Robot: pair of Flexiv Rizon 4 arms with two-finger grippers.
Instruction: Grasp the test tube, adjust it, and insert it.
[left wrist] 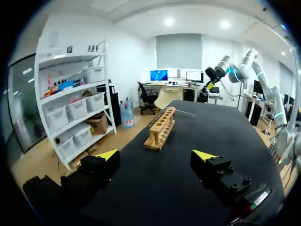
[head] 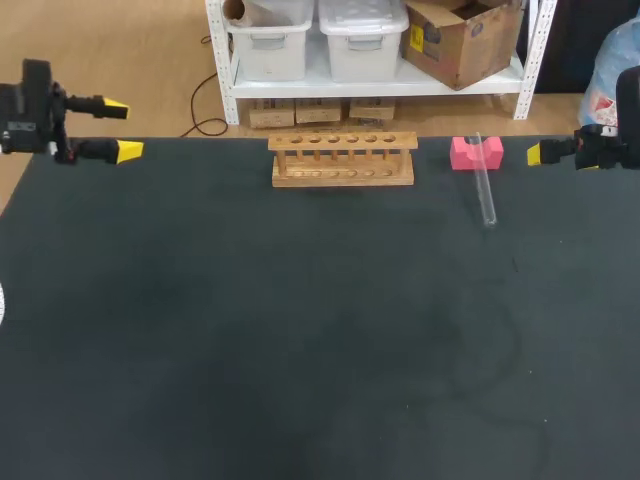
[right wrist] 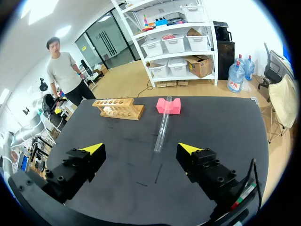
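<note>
Left hand [head: 120, 129] and right hand [right wrist: 141, 150] both open, empty; I judge nothing started: test tube [head: 485, 190] leans on pink block [head: 475, 152], right of the empty rack [head: 342, 160].

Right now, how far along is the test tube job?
Nothing is done yet. The test tube lies on the table, one end propped on the pink block, and the wooden rack stands empty. Nothing is held: left hand and right hand are open, apart from the tube. Grasp, adjust and insert all remain.
</note>
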